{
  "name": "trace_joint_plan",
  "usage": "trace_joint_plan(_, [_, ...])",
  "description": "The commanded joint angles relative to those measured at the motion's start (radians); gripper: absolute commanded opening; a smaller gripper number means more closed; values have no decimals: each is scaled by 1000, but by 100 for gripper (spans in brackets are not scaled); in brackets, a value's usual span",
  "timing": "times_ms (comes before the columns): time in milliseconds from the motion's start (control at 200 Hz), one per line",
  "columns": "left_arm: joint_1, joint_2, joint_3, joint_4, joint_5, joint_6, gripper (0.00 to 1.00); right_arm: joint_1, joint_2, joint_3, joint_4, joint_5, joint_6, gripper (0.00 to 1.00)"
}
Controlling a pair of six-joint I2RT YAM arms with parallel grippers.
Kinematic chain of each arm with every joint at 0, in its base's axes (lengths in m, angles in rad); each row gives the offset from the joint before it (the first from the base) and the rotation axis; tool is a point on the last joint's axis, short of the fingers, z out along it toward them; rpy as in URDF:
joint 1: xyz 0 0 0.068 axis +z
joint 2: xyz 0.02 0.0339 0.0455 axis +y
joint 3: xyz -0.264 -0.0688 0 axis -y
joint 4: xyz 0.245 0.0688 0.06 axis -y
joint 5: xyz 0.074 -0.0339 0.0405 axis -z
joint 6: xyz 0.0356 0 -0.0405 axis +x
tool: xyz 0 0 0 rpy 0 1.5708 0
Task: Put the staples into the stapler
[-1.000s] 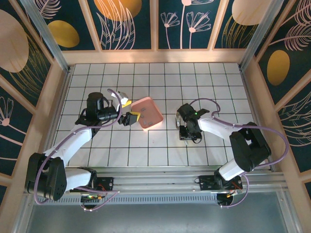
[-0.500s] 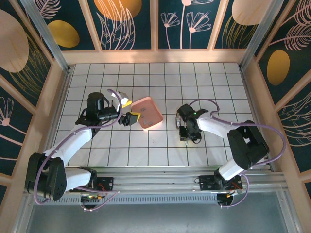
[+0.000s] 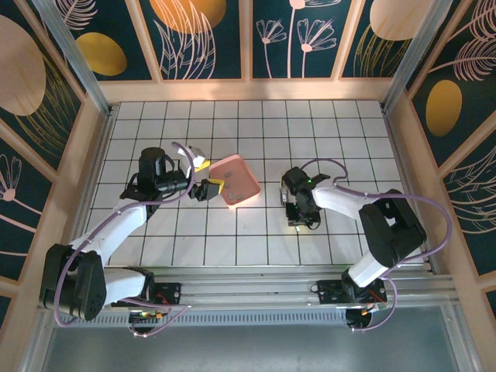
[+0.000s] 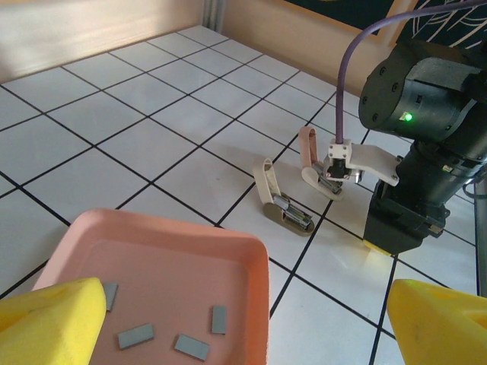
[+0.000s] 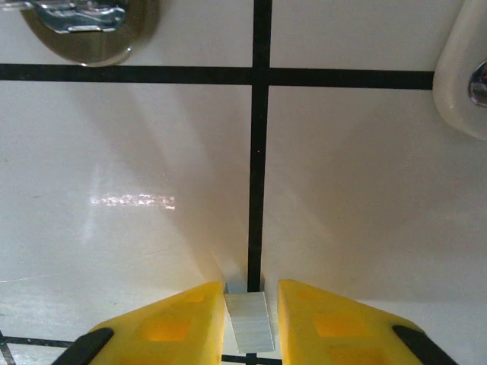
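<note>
From above: found the right gripper (image 3: 294, 219) low over the table (image 3: 256, 124), right of the pink tray (image 3: 232, 164). Found the left gripper (image 3: 208, 175) at the tray's left edge. Could not make out the stapler at that size.

From the left wrist: saw the left gripper (image 4: 243, 325) spread wide, yellow pads (image 4: 49, 323) either side of the tray's near part, holding nothing. Counted four loose staples (image 4: 190, 347) lying flat in the tray. Found the stapler (image 4: 288, 209) on the table beyond the tray with its lid raised. Lay with its long axis running from upper left to lower right, hinge at the left end, open mouth toward the right gripper. Noted a second stapler (image 4: 319, 163) just behind it, also open, just beside that gripper.

From the right wrist: saw the right gripper (image 5: 249, 287) part open around a strip of staples (image 5: 249, 323). Pointed straight ahead, lengthwise along a black grid line. Could not tell whether its far end touched the table.

Judged the step as picking up the strip for the stapler: pickup not done, nor loading. Judged the next move to call for closing the fingers on the strip, then lifting it. Looked set for a narrow hold, so likely to tip.
</note>
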Motion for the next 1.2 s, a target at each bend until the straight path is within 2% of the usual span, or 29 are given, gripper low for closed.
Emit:
trace_joint_plan(0, [-5, -1, 22, -7, 7, 19, 95, -6, 17, -7, -9, -8, -7, 24])
trace_joint_plan(260, [-6, 0, 22, -4, 9, 18, 95, -6, 26, -15, 8, -7, -6, 21])
trace_joint_plan(395, [-7, 0, 22, -5, 10, 18, 95, -9, 37, -18, 17, 6, 1, 25])
trace_joint_plan(556, [-7, -1, 22, -5, 8, 19, 95, -9, 32, -15, 20, 22, 10, 25])
trace_joint_plan(861, [-7, -6, 19, -1, -1, 17, 95, -11, -15, -13, 30, 64, 35, 16])
trace_joint_plan(996, [-6, -6, 19, 7, -87, -6, 95, -8, -110, -27, 86, 109, 82, 17])
trace_joint_plan(1196, [-8, -31, 2, 36, -212, -32, 95, -6, -223, -77, 271, 128, 131, 17])
